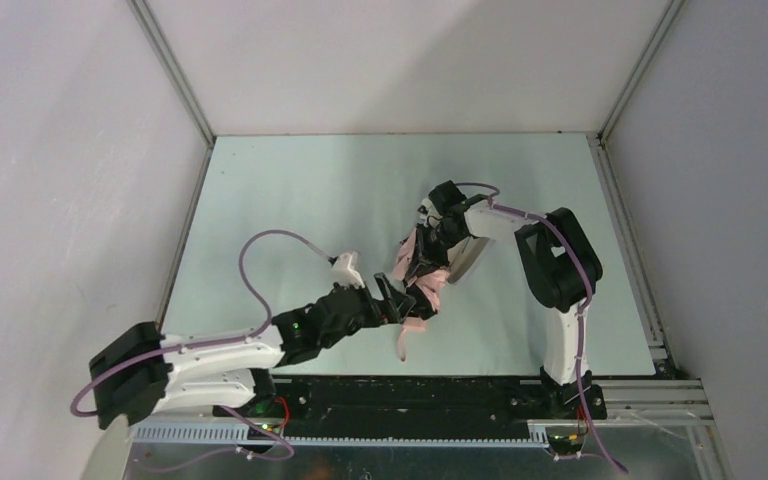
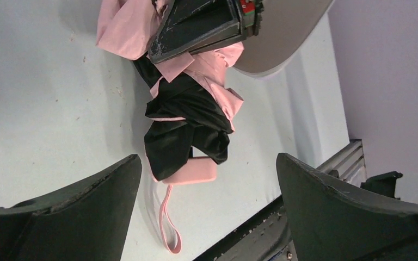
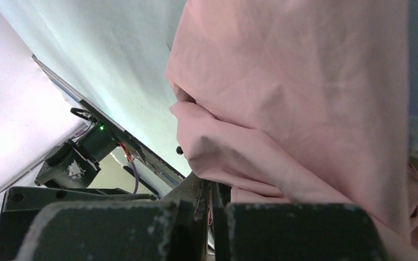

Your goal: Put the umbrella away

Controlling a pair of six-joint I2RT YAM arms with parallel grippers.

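The umbrella (image 1: 428, 290) is a crumpled bundle of salmon-pink fabric with black lining at the table's middle. In the left wrist view its fabric (image 2: 188, 117) hangs down to the small pink handle (image 2: 193, 171), whose strap (image 2: 166, 220) lies on the table. My right gripper (image 1: 430, 240) is shut on the upper pink fabric (image 3: 305, 98) and holds it up; it also shows in the left wrist view (image 2: 196, 27). My left gripper (image 2: 207, 212) is open and empty, its fingers either side of the handle end, a little short of it.
A pale grey oblong case (image 1: 467, 258) lies right behind the umbrella, under the right gripper, and shows in the left wrist view (image 2: 283, 38). The black rail (image 1: 410, 385) of the table's near edge is just below the strap. White walls enclose the table.
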